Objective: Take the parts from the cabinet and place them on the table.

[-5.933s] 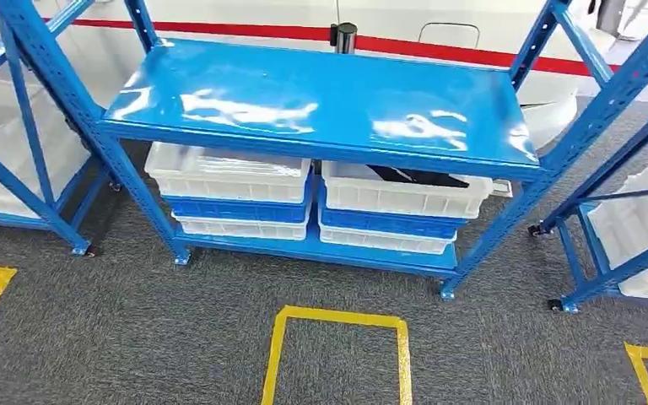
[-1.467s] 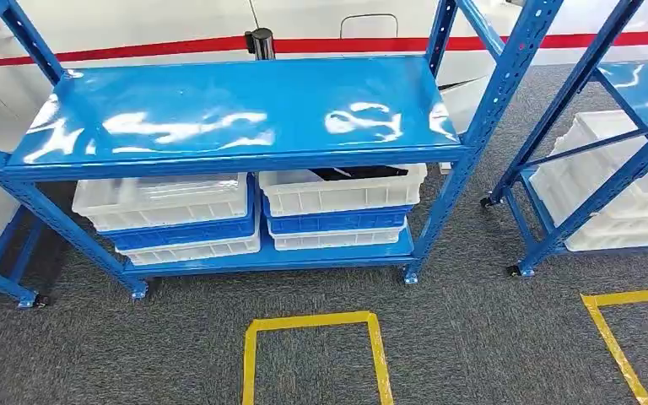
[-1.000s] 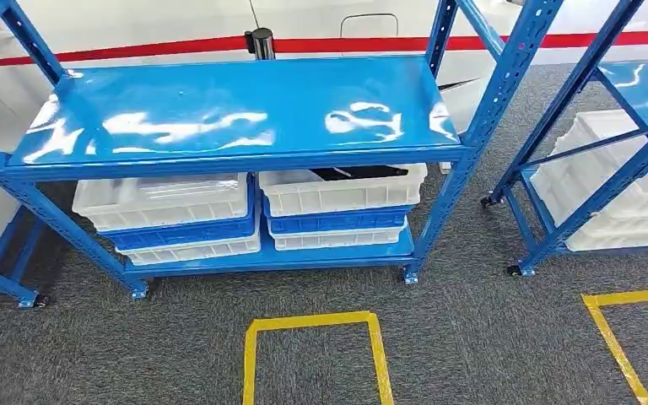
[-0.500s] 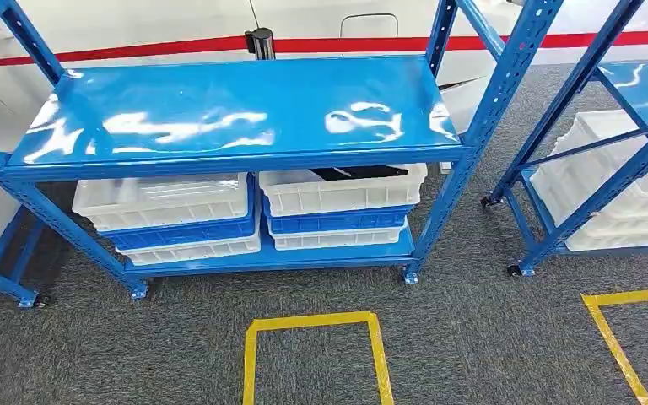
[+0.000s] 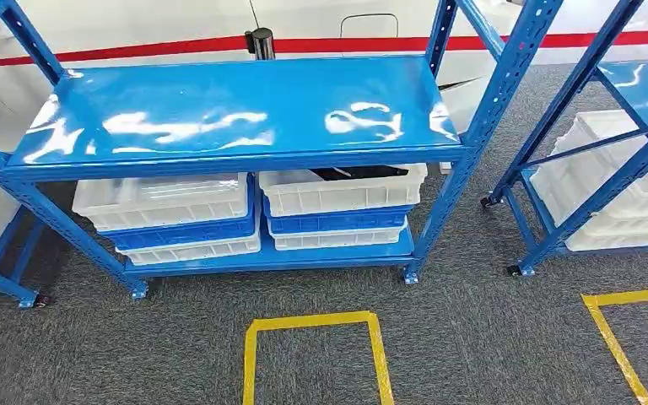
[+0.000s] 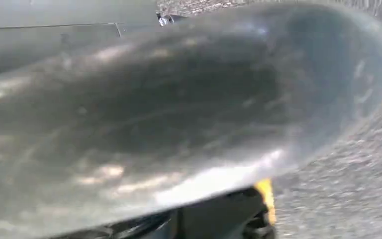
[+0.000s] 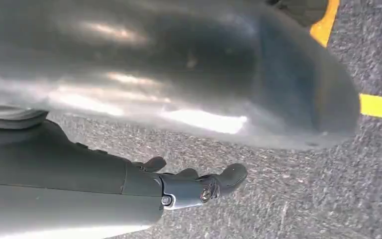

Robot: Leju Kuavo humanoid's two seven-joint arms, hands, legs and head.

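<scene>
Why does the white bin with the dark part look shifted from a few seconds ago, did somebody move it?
No. The white bin sits where it did on the blue rack, beside the same post; the whole picture shifted, so the camera moved.

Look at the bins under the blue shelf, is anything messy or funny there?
Mostly tidy. The white and blue plastic bins sit in two neat stacks on the blue metal rack's bottom shelf. The one odd bit: a dark flat part lies slanted in the top right white bin.

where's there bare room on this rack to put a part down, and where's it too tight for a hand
The top shelf is bare blue metal from post to post. Below it is crowded: two stacks of white and blue bins sit side by side, with little clearance under the shelf. The right top bin holds a dark part.
</scene>
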